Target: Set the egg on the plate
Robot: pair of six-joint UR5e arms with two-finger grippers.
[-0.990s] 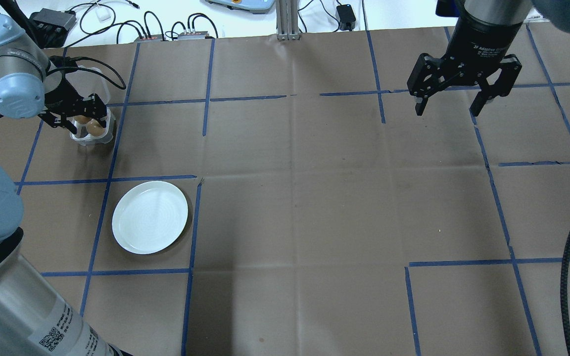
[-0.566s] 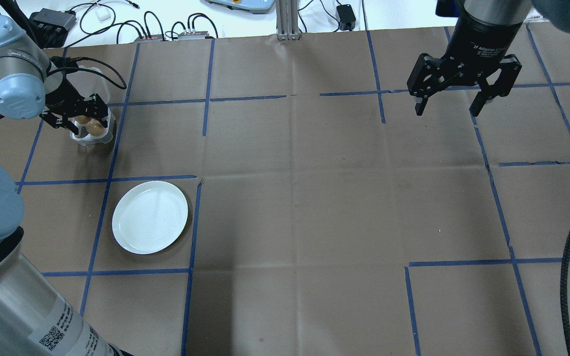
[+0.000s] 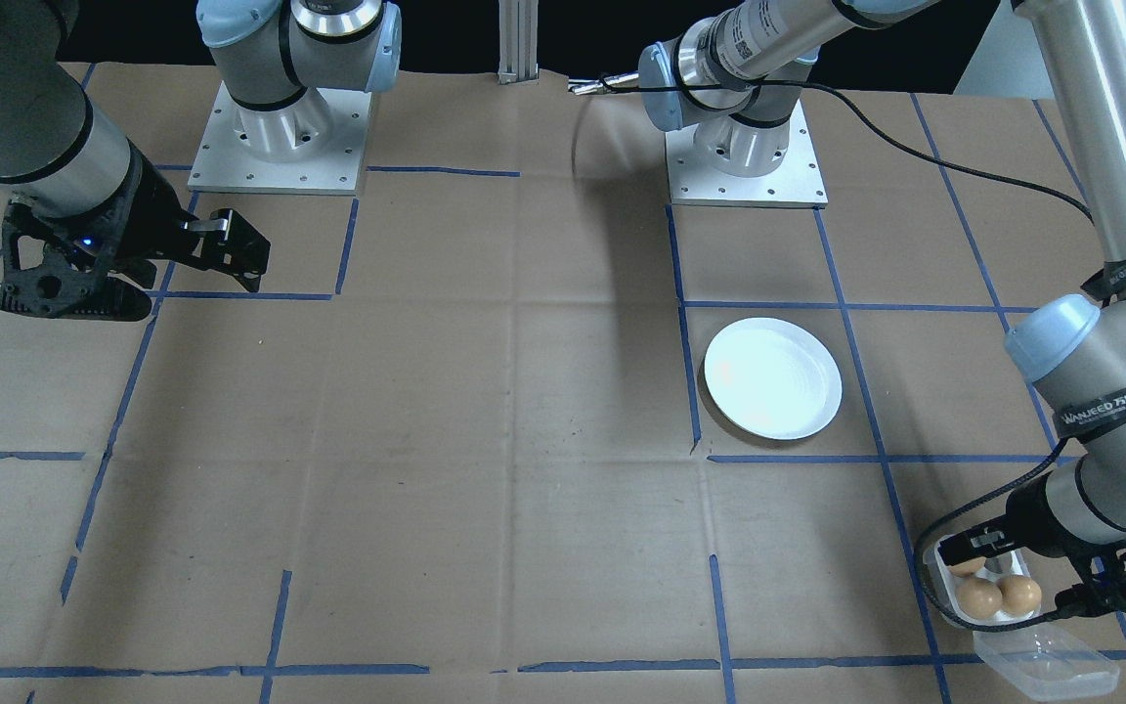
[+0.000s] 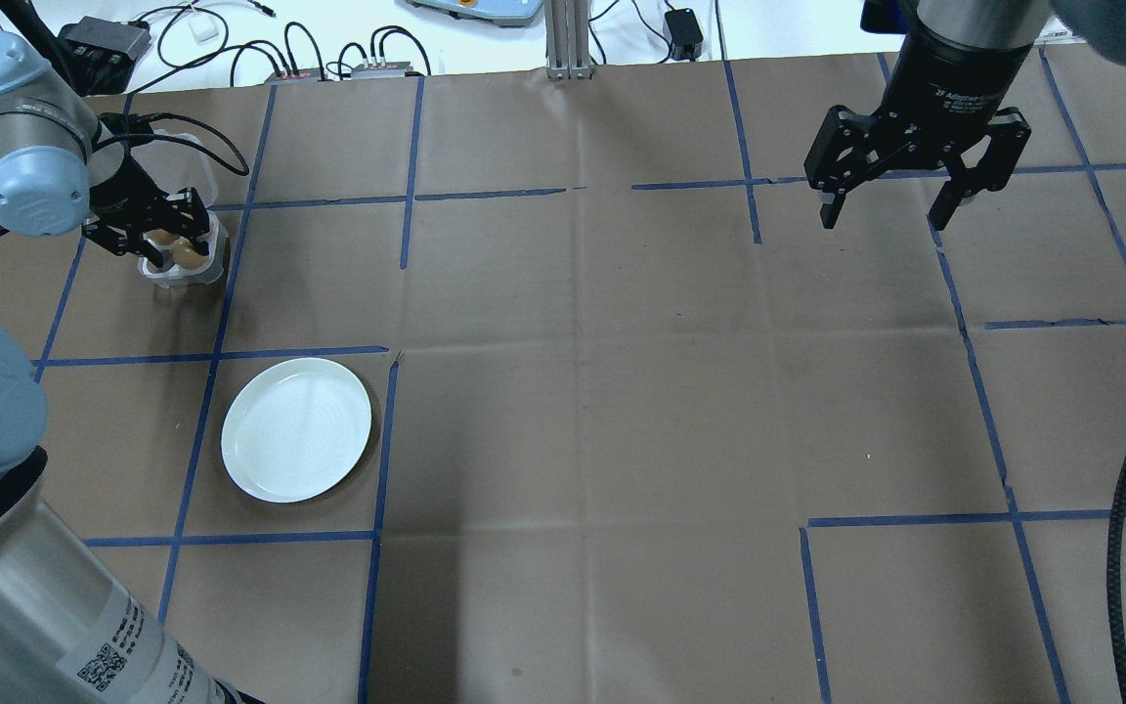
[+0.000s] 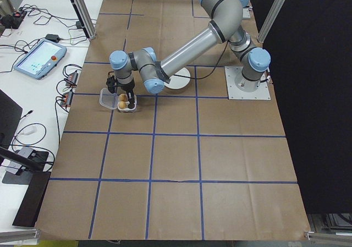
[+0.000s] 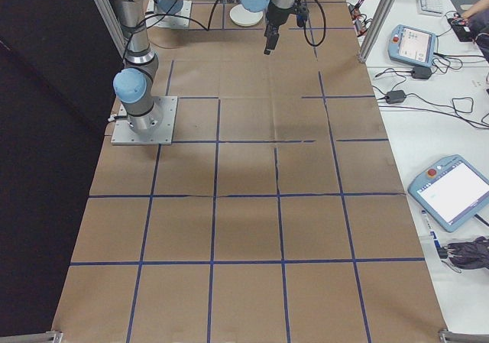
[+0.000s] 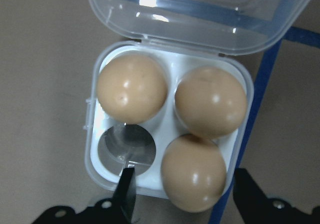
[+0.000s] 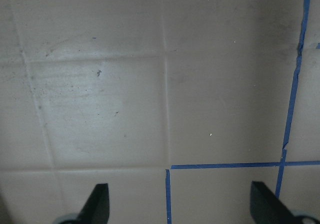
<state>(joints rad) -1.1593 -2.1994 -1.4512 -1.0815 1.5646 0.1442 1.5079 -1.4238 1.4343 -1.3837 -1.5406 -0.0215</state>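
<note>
The round white plate (image 4: 296,429) (image 3: 771,377) lies bare on the brown table cover, nearer the robot than the egg tray. That square white egg tray (image 7: 100,174) (image 4: 182,266) (image 3: 954,611) holds three brown eggs and has one vacant cup (image 7: 125,146). Its clear lid (image 7: 200,14) is folded back. My left gripper (image 7: 187,194) (image 4: 157,235) (image 3: 1037,572) hovers open just above the tray, its fingers either side of the nearest egg (image 7: 194,171), not touching it. My right gripper (image 4: 884,220) (image 8: 181,204) hangs open and holds nothing, high over the table's far right.
Cables and power bricks (image 4: 104,39) lie along the far edge beside an aluminium post (image 4: 568,39). A black cable (image 4: 1125,508) hangs at the right. Teach pendants (image 5: 38,57) (image 6: 458,190) rest on side benches. Blue tape lines grid the cover.
My left gripper has sunk a little closer over the egg tray, still open. The right arm, the plate and the eggs have not moved.
</note>
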